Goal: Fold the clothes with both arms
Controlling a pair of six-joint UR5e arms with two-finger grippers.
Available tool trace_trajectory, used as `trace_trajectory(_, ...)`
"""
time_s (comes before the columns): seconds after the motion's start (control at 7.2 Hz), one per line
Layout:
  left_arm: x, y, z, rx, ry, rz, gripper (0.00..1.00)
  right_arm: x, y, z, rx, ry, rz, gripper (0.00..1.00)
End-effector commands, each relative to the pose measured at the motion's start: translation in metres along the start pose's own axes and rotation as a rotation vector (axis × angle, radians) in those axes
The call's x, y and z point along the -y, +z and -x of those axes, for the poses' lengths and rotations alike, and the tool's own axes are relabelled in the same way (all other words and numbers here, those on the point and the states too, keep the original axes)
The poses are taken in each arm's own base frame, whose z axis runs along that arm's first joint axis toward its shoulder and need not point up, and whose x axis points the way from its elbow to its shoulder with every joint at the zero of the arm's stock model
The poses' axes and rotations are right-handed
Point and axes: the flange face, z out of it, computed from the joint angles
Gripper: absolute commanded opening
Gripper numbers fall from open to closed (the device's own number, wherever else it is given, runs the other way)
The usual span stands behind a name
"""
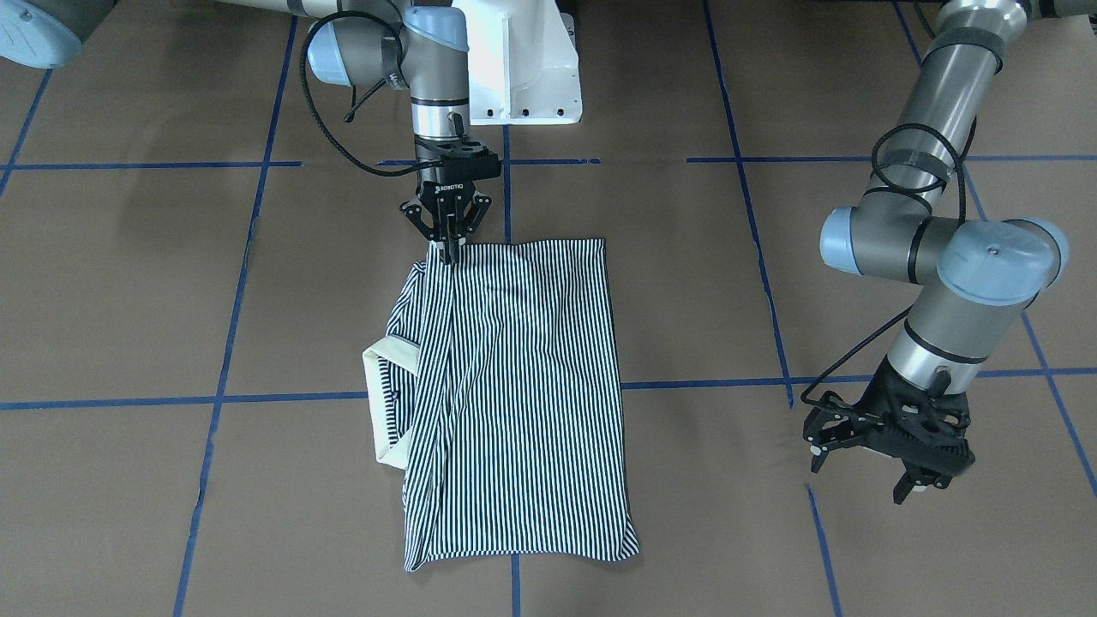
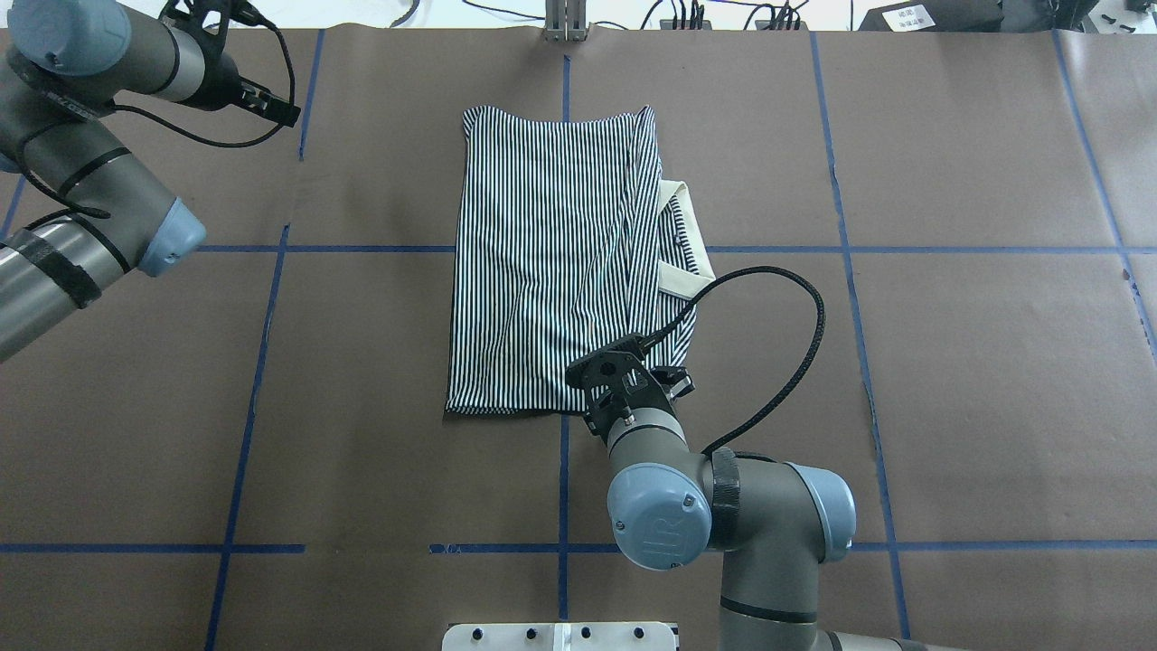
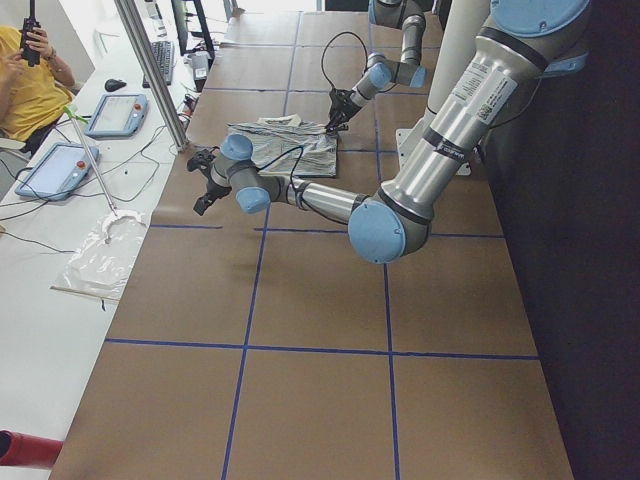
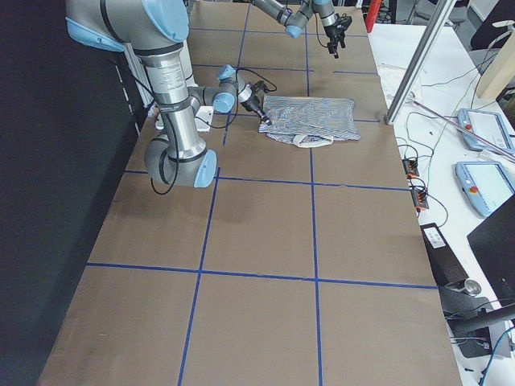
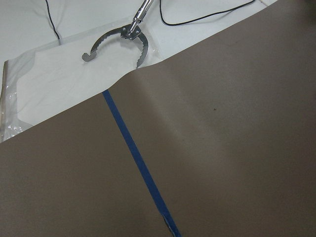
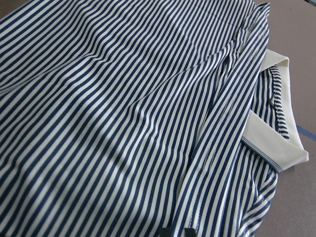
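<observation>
The striped polo shirt (image 1: pixel 514 386) is seen lying flat on the brown-papered table (image 1: pixel 728 531). It is folded lengthwise into one long panel, near the middle of the table and just in front of the white pedestal (image 1: pixel 531 68). Its cream collar (image 1: pixel 384 403) is left poking out from under the folded layer on the robot's right side.

The right gripper (image 1: pixel 446 248) is set down at the shirt's edge nearest the robot, at the corner on the collar side. Its fingers are drawn together and pinched on the striped fabric there. In the right wrist view the dark fingertips (image 6: pixel 167 233) are seen against a stitched fold of the cloth.

The left gripper (image 1: pixel 857 476) is held well apart from the shirt, out on the robot's left, over bare paper near a blue tape line (image 1: pixel 1011 373). Its fingers are spread apart.

In the left wrist view paper and tape are shown. Past the table's edge, a metal claw tool (image 5: pixel 131 30) is seen lying on a clear plastic sheet (image 5: pixel 44 84).
</observation>
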Motion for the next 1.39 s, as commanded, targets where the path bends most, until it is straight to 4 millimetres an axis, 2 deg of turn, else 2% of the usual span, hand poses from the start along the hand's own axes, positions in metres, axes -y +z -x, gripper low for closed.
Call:
trace_trajectory(0.0, -0.001, 0.001, -0.001, 0.0, -0.001, 0.002, 1.0, -0.001, -0.009, 0.002, 0.002, -0.013, 0.024, 0.24)
trace_trajectory(0.14, -0.001, 0.001, -0.002, -0.003, 0.001, 0.0, 1.0, 0.0, -0.025, 0.006, 0.061, 0.008, 0.058, 0.26)
trace_trajectory(0.42, -0.004, 0.003, -0.007, -0.008, -0.01, 0.004, 1.0, -0.011, -0.02, 0.001, 0.062, 0.002, 0.083, 0.35)
trace_trajectory(0.83, -0.005, 0.005, -0.011, -0.012, -0.011, 0.006, 1.0, -0.014, -0.018, 0.003, 0.058, -0.005, 0.09, 0.4)
trace_trajectory(0.97, -0.005, 0.005, -0.011, -0.012, -0.011, 0.006, 1.0, -0.018, -0.015, 0.001, 0.051, -0.013, 0.094, 0.39)
trace_trajectory(1.25, -0.005, 0.005, -0.011, -0.012, -0.011, 0.006, 1.0, -0.016, -0.01, -0.006, 0.024, -0.021, 0.097, 0.22)
